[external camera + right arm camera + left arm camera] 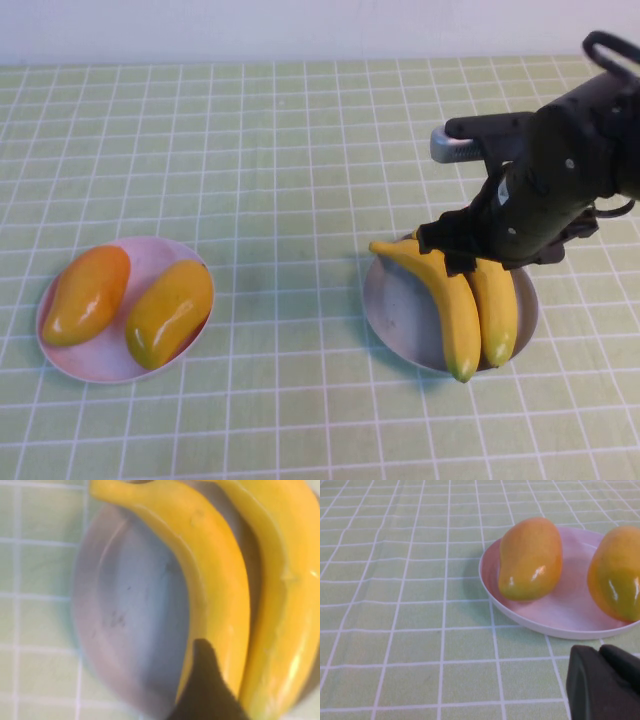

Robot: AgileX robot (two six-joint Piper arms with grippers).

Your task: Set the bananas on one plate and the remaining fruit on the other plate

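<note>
Two yellow bananas [445, 300] [497, 305] lie side by side on the grey-blue plate [395, 305] at the right. My right gripper [470, 262] hovers low over their far ends, open. Only one dark finger [205, 680] shows in the right wrist view, over the left banana [215, 570] and beside the right one [285, 580]. Two orange-yellow mango-like fruits [87, 295] [170, 312] rest on the pink plate [150, 250] at the left. My left gripper [605, 680] sits shut and empty on the table side of that plate [570, 610], out of the high view.
A green checked cloth [280, 150] covers the whole table. The two plates stand apart, with bare cloth between them and behind them. The right arm's dark body [560, 170] reaches in from the right edge above the grey-blue plate.
</note>
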